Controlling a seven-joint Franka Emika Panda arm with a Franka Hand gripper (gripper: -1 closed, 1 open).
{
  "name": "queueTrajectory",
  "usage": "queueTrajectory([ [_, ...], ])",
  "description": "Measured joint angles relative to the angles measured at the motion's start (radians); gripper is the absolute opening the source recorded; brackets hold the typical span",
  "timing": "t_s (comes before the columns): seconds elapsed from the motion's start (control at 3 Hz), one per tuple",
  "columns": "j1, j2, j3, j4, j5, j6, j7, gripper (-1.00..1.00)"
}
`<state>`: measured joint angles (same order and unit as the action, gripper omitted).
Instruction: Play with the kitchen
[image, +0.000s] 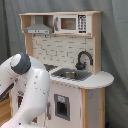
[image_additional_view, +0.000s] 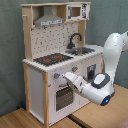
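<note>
kitchen (image_additional_view: 50, 75) stood upright at the frame's centre in both exterior views. gripper (image_additional_view: 66, 76) pressed against its front panel level with the knobs (image_additional_view: 57, 76), at nine o'clock from the arm's wrist; whether it was clenched or released, i cannot tell.

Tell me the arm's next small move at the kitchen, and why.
Probably a short push forward onto the left knob. In the second exterior view the tool points at the kitchen front, level with the knob row above the oven door and right beside that knob; contact can't be confirmed.
</note>
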<state>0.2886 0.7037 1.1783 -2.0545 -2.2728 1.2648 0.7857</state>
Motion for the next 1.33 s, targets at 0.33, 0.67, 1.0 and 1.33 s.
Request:
queueTrajectory([
  [0.33,-0.046,-0.006,0.003,-0.039,-0.019,0.001,0.079,1.0],
  [0.67,-0.118,-0.021,0.03,-0.075,-0.053,0.012,0.128,1.0],
  [1.0,-0.195,-0.029,0.085,-0.09,-0.079,0.031,0.13,1.0],
  [1.33,-0.253,-0.028,0.091,-0.126,-0.082,0.072,0.204,1.0],
])
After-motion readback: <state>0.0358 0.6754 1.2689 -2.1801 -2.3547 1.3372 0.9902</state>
